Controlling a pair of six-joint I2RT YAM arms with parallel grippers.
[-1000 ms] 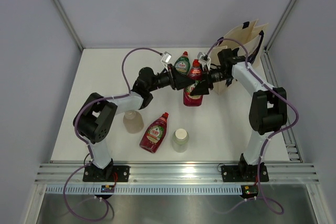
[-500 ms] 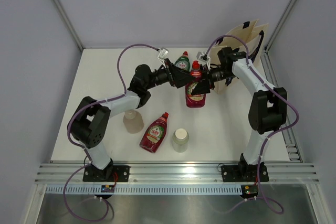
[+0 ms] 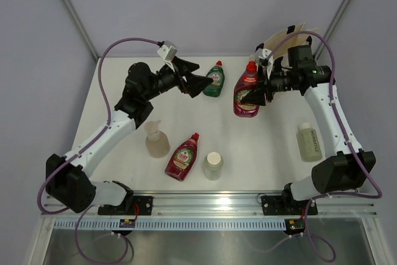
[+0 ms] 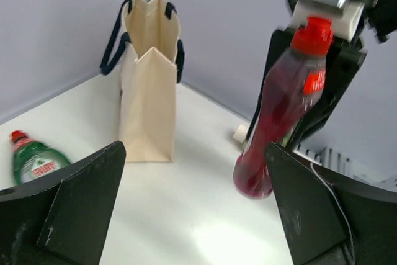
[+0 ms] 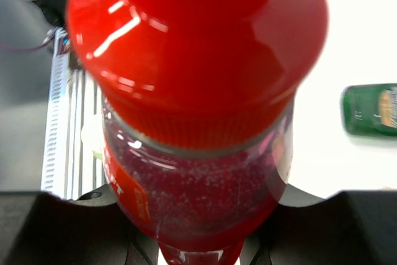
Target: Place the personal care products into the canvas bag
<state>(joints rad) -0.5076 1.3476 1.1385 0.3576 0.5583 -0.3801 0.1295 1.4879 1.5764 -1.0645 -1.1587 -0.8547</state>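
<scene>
A red bottle (image 3: 246,94) is held by the right gripper (image 3: 259,93). The two fingers are pressed tight on its sides, well below the red cap. The bottle is held cap up and tilted a little. Its bottom is off the table (image 3: 260,147).

The left gripper (image 3: 200,77) is spread wide, and nothing is held in it. It is pointed at the red bottle but is kept well apart from it.

The canvas bag (image 4: 147,103) is stood upright at the far right corner, behind the right arm. The red bottle is near the bag but not over it. So the step in hand looks like this: one bottle is being carried to the bag.

Five more bottles are seen out on the table. A green bottle (image 3: 214,80) is laid near the left gripper. A second red bottle (image 3: 183,156), a beige pump bottle (image 3: 156,139) and a white-capped bottle (image 3: 213,166) are found nearer the front. A pale bottle (image 3: 309,142) is laid at the right side.

For the next move, the red bottle should be lifted higher than the top of the bag. Then it should be brought right over the opening and let go. The top of the bag looks narrow, so good aim is needed.
</scene>
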